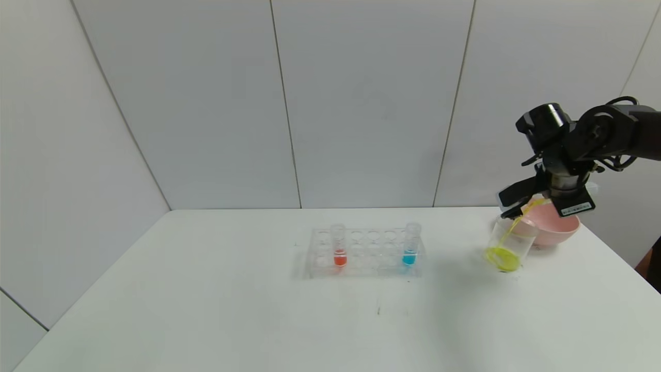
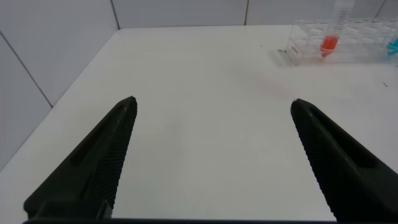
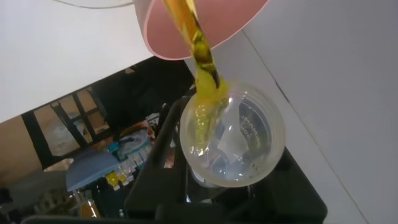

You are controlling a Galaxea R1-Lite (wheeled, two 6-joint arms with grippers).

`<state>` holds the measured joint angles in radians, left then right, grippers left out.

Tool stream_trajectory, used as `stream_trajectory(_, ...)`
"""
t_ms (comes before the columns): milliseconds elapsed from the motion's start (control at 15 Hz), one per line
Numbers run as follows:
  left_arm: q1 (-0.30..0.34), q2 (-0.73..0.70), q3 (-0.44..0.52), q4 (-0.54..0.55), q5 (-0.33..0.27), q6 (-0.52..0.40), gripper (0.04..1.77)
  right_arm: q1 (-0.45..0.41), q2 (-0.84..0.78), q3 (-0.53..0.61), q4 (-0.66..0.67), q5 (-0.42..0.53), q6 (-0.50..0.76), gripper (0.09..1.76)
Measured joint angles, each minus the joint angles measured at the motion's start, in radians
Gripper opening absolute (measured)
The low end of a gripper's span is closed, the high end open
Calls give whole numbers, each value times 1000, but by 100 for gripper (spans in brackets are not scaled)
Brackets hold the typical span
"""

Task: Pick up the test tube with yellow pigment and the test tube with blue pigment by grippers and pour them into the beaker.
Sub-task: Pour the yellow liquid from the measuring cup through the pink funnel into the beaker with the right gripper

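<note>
One beaker (image 1: 508, 247) near the table (image 1: 206, 310) edge, beside bowl (image 1: 555, 227).

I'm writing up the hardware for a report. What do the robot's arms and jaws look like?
The right arm is glossy black with rounded joint housings and loose black cables looping beside the wrist. A small box with a white barcode label sits near the right gripper. The left gripper has flat, matte black, finely ribbed tapering jaws.
</note>
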<state>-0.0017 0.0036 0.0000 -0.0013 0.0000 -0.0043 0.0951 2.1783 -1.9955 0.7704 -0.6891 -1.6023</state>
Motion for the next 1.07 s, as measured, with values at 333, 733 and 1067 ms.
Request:
stream_trajectory(333, 0, 0, 0, 0, 0, 0, 176, 21, 8, 0, -24, -66, -66, 59)
stream_trajectory(733, 0, 0, 0, 0, 0, 0, 176, 32, 7, 1, -25, -76, -73, 59)
stream_trajectory(1067, 0, 0, 0, 0, 0, 0, 176, -12, -29, 4, -23, 76, -56, 59)
